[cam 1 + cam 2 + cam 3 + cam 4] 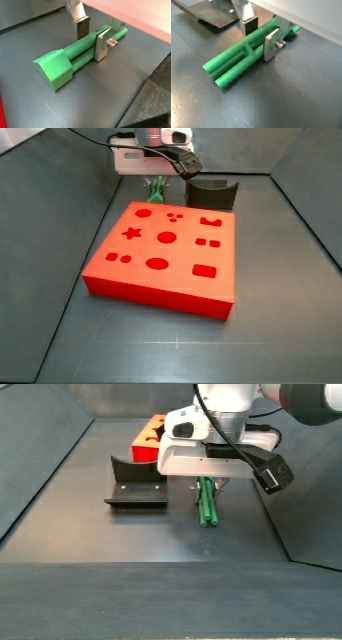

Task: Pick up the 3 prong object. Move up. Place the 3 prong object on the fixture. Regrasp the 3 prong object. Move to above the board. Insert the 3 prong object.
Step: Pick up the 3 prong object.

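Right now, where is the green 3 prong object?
In both wrist views the 3 prong object lies on the dark floor between the claw fingers; in a side view, beside the fixture.

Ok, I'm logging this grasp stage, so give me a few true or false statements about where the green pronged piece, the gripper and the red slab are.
1. The small green plastic pronged piece lies on the dark floor. True.
2. The two-finger gripper straddles the green piece, one finger on each side. True.
3. The green piece sits in a cut-out of the large flat red slab. False: it lies on the floor beside the slab.
4. The dark L-shaped fixture holds the green piece. False: nothing rests on it in a side view.
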Robot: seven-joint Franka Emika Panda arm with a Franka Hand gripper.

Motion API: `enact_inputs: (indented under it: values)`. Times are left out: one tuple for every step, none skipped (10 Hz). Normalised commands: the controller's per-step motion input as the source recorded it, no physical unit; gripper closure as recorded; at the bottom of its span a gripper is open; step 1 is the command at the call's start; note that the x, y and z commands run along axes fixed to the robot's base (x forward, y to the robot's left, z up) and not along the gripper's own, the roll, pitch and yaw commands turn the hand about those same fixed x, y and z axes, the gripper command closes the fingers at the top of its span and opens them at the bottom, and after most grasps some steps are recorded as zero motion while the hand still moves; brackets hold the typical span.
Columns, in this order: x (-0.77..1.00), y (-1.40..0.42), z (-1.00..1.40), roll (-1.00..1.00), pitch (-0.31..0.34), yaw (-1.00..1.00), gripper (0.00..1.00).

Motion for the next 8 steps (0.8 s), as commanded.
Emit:
enact_inputs:
  values:
    - [0.00, 0.00, 0.00, 0.00, 0.000, 0.00, 1.00]
    - [0.00, 0.00, 0.00, 0.00, 0.000, 0.00, 1.00]
    - [0.00, 0.00, 0.00, 0.00, 0.000, 0.00, 1.00]
    - [0.00, 0.00, 0.00, 0.00, 0.000, 0.00, 1.00]
    - [0.00, 0.00, 0.00, 0.00, 0.000, 0.00, 1.00]
    - [0.00, 0.00, 0.00, 0.00, 0.000, 0.00, 1.00]
    - [0.00, 0.00, 0.00, 0.00, 0.000, 0.00, 1.00]
    - [0.00, 0.00, 0.00, 0.00, 0.000, 0.00, 1.00]
